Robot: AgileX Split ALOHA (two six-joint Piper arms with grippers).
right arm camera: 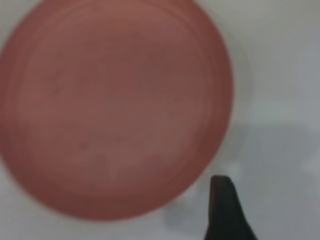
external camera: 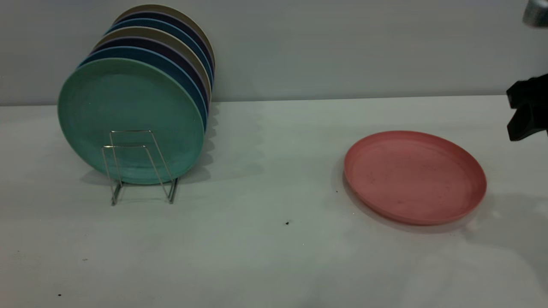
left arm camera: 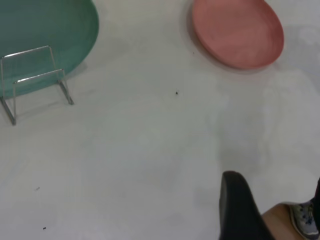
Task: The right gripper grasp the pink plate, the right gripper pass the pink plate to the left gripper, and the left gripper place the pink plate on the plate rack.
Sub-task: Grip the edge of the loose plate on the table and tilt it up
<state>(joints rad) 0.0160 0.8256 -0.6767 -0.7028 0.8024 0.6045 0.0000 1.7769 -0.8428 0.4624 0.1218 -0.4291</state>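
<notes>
Right gripper (external camera: 527, 112) of mine hovers beside the pink plate (external camera: 414, 176), finger spread unclear; stiff, light, probably slick, best pinched at its rim.

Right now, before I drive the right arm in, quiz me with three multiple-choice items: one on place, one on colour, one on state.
1. Where is the pink plate?
A. In the plate rack
B. Flat on the table
C. Held by a gripper

2. What colour is the front plate in the plate rack?
A. Teal-green
B. Yellow
C. Pink

3. How does the right gripper stand to the pink plate?
A. Clamped on its rim
B. Apart, beside it
C. Under it

Key: 1 B, it lies alone on the table. 2 A, the teal-green plate faces front. 3 B, a gap shows between them.
</notes>
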